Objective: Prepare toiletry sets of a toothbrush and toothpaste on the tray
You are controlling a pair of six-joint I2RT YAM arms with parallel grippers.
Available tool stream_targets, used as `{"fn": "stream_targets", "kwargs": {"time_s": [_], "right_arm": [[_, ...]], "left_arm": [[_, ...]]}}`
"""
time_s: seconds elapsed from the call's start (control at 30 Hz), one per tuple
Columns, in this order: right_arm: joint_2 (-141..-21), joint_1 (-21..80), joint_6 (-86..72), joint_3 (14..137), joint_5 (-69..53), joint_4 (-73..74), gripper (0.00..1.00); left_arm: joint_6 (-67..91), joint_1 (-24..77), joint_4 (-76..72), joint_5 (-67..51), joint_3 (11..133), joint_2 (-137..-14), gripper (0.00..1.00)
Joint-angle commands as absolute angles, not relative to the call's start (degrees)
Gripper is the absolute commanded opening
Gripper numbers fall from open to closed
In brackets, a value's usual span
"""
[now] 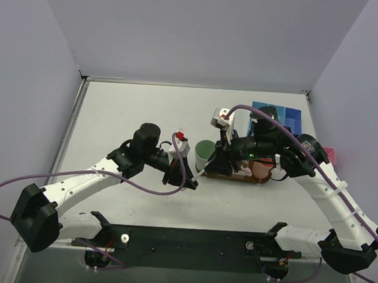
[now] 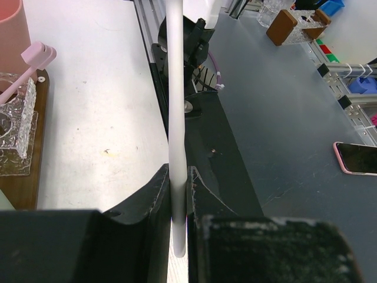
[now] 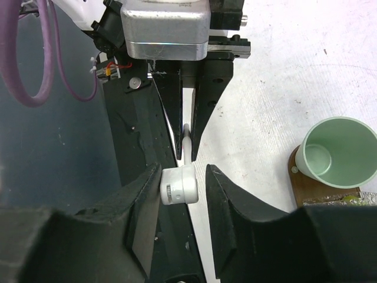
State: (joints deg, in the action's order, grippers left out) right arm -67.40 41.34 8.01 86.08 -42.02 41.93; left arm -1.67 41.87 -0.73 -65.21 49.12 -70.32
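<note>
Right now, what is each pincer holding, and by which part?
The left pincer clamps the toothbrush near its handle's tail end. The right pincer flanks its head, not yet gripping.

Mint-green cup (image 1: 204, 154), blue bin (image 1: 292, 116)

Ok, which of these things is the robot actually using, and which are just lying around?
For the job: white toothbrush, gripped by the left gripper, with the right gripper open around its head; brown tray.
Just lying about: mint-green cup, pink cup, blue bin, phone.
</note>
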Motion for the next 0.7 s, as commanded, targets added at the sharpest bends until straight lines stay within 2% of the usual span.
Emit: {"fn": "stream_targets", "kwargs": {"time_s": [0.0, 0.03, 0.23, 0.4, 0.47, 0.5, 0.53, 0.67], "right_arm": [[-67.5, 41.7, 8.4, 86.0, -43.0, 40.0, 0.31], [-67.5, 41.8, 8.3, 86.0, -43.2, 40.0, 0.29], [-67.8, 41.8, 7.2, 85.9, -43.0, 40.1, 0.01], [-67.2, 41.8, 6.9, 85.6, -40.9, 40.3, 0.0], [-66.6, 41.8, 6.6, 85.5, -39.1, 40.3, 0.0], [-66.4, 41.8, 6.6, 85.5, -36.3, 40.3, 0.0], [-65.9, 41.8, 6.7, 85.3, -34.9, 40.4, 0.0], [-63.6, 41.7, 7.4, 84.6, -28.8, 40.7, 0.0]], "left_arm": [[-0.9, 41.6, -4.4, -68.0, 52.1, -70.3, 0.0], [-0.6, 41.6, -4.9, -68.1, 52.1, -70.5, 0.0], [1.8, 41.5, -6.5, -68.0, 52.1, -70.9, 0.0], [2.1, 41.5, -6.7, -66.6, 52.2, -70.7, 0.0], [2.3, 41.3, -6.8, -65.9, 52.2, -70.6, 0.25], [2.4, 41.2, -6.9, -65.3, 52.2, -70.5, 0.32], [2.5, 41.0, -7.0, -64.9, 52.2, -70.3, 0.46], [3.0, 39.9, -8.6, -62.1, 51.2, -68.6, 0.67]]}}
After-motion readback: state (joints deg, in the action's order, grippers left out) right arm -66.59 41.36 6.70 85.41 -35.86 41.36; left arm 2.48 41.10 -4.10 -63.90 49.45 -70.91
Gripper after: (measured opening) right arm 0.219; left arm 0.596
